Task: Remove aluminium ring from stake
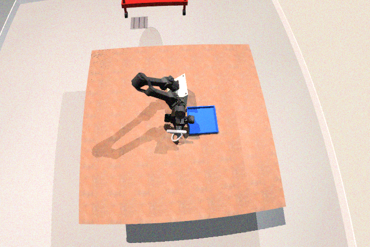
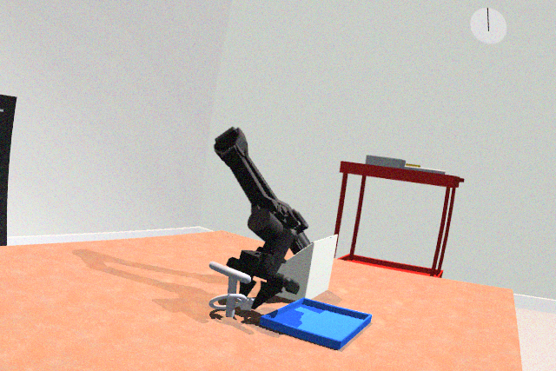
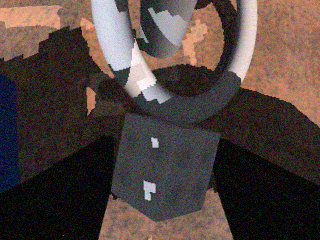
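Base: "Tan-orange table (image 1: 179,184) (image 2: 135,340) (image 3: 295,60) beneath the fingers (image 2: 267,294)?"
Field: "Yes. Blue tray (image 1: 206,118) (image 2: 340,321) (image 3: 7,135) near them; stake (image 1: 176,131) (image 2: 232,286) (image 3: 165,35) just ahead, ring (image 1: 172,139) (image 2: 212,301) (image 3: 249,40) round its foot."
Base: "Grip?"
Field: "Part-open, tab (image 2: 246,303) (image 3: 165,165) between (shadowy spot); can't tell whether clenched."

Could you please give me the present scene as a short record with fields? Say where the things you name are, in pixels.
ring: aluminium ring (image 1: 172,138) (image 2: 215,302) (image 3: 248,40), around the steel stake (image 2: 232,287) (image 3: 172,35), below its cross-bar (image 1: 176,131) (image 2: 229,271)
tab: welded tab (image 2: 245,303) (image 3: 167,170), between the two fingers
gripper: gripper (image 1: 179,128) (image 2: 248,300) (image 3: 164,148), fingers on either side of the tab; firm grip cannot be confirmed
tray: blue tray (image 1: 217,120) (image 2: 301,336) (image 3: 7,135), beside the stake, partly in shadow; ring not in it
task state: ring not yet freed
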`<control>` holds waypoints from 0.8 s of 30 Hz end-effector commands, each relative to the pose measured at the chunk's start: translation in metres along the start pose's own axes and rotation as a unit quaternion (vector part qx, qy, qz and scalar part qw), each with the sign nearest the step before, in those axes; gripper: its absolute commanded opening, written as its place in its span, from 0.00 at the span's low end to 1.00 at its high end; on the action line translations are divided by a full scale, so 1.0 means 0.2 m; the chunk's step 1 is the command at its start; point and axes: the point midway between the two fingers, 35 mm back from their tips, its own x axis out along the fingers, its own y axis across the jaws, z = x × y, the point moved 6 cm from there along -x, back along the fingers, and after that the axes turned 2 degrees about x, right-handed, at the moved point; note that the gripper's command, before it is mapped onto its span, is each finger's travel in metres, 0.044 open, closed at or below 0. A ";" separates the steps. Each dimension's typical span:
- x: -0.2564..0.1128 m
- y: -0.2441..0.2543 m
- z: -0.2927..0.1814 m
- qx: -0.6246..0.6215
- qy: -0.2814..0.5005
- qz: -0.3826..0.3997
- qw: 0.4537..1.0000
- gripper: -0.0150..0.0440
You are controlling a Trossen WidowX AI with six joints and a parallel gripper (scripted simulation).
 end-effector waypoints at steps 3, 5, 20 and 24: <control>0.00 0.00 0.00 0.001 0.000 0.000 1.000 0.53; 0.00 0.00 0.00 0.001 0.000 0.000 1.000 0.50; 0.00 0.00 0.00 0.001 0.000 0.000 1.000 0.33; 0.00 0.00 0.00 0.001 0.000 0.000 1.000 0.29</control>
